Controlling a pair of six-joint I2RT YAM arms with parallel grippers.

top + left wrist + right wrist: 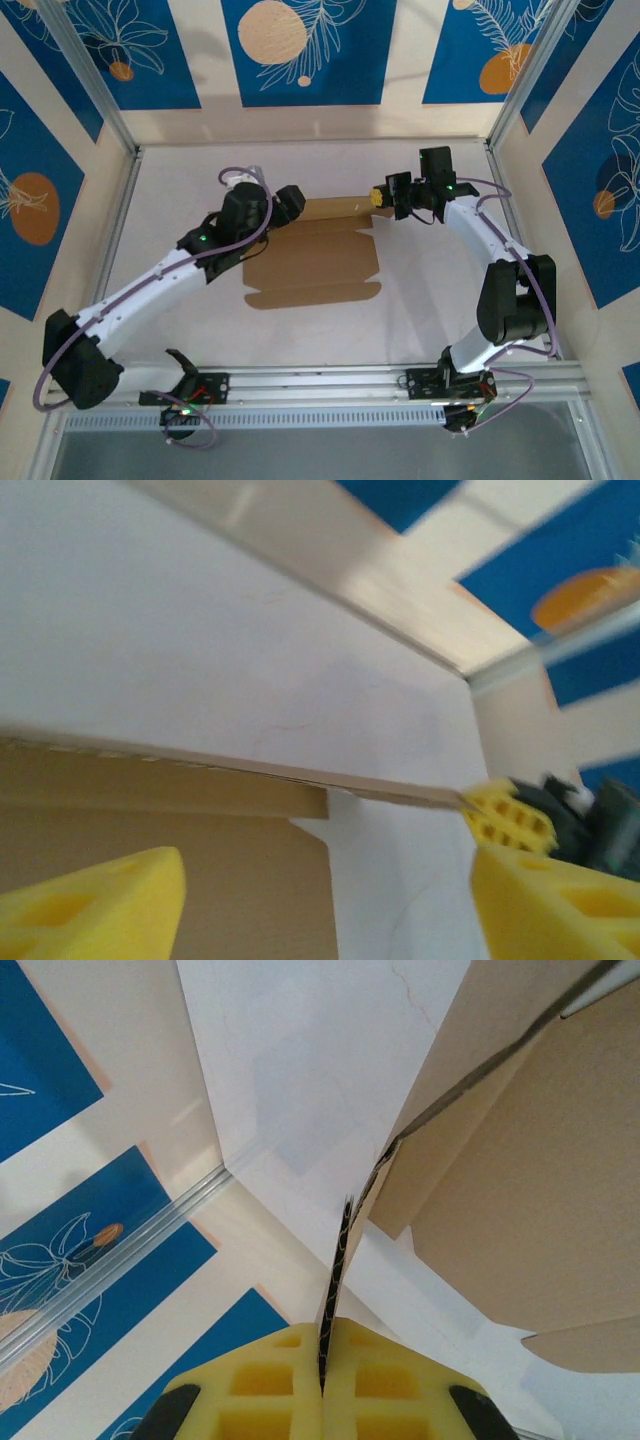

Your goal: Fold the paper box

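Lying on the table (440,300) in the top view, the box (315,265) has its far flap (335,209) standing up. Left wrist view: the left gripper (328,865) is spread wide near this flap. Right wrist view: the right gripper (322,1345) pinches the flap's thin edge.

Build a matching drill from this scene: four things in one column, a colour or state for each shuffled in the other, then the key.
Things
1. left gripper
2. right gripper
3. paper box
4. table

States
A. white surface
B. jaws pinched on a thin cardboard edge
C. brown, lying mostly flat
D. jaws spread wide

Pairs: 1-D, 2-B, 3-C, 4-A
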